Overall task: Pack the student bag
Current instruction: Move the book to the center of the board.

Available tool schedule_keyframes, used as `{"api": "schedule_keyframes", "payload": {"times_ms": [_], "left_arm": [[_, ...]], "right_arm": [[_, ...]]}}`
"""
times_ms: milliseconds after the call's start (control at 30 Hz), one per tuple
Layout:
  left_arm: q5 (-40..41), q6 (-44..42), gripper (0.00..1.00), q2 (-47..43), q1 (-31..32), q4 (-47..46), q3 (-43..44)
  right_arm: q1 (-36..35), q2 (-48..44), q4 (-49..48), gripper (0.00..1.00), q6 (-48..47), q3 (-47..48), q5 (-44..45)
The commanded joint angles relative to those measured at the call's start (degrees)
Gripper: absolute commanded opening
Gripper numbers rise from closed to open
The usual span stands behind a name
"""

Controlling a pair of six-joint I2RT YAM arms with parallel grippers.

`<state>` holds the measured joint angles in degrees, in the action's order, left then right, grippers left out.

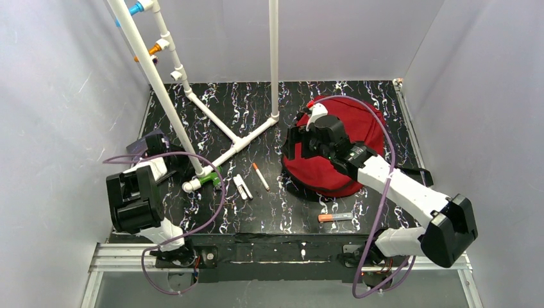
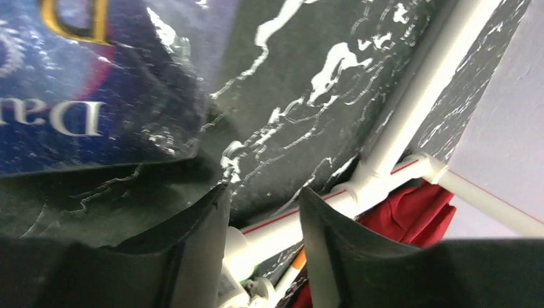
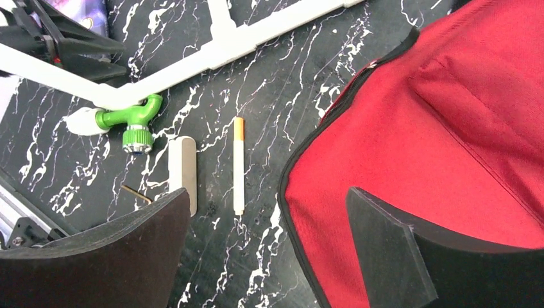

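The dark-red student bag [image 1: 346, 160] lies at the right of the black marbled table, also seen as red fabric [image 3: 436, 135] and a red patch [image 2: 410, 212]. My right gripper [image 3: 268, 199] hovers open and empty over the bag's left zip edge, one finger above the table and one above the fabric; it shows from above too [image 1: 296, 146]. My left gripper [image 2: 263, 192] is low at the far left [image 1: 168, 151], its jaws a narrow gap apart with nothing between them. A dark blue book [image 2: 77, 83] lies just beyond it [image 1: 142, 146].
A white pen with an orange cap [image 3: 238, 163] and a white flat piece [image 3: 182, 167] lie left of the bag. Another orange-capped pen [image 1: 335, 217] lies near the front edge. A white pipe frame [image 1: 224, 128] with a green fitting [image 3: 135, 122] crosses the table.
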<state>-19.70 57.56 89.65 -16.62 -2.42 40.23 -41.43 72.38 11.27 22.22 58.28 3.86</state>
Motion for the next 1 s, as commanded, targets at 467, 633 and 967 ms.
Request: {"api": "schedule_keyframes", "payload": {"times_ms": [467, 633, 967], "left_arm": [[29.75, -41.69, 0.80, -0.45, -11.22, 25.09, 20.34], [19.77, -51.70, 0.79, 2.30, -13.18, 23.53, 20.80], [20.89, -56.36, 0.82, 3.72, -13.18, 19.78, 16.78]], "right_arm": [[-1.37, 8.83, -1.95, 0.98, 0.33, 7.96, -7.57], [-1.41, 8.05, -1.62, 0.98, 0.77, 7.53, -7.96], [-1.46, 7.86, 0.76, 0.98, 0.11, 8.69, -8.38]]}}
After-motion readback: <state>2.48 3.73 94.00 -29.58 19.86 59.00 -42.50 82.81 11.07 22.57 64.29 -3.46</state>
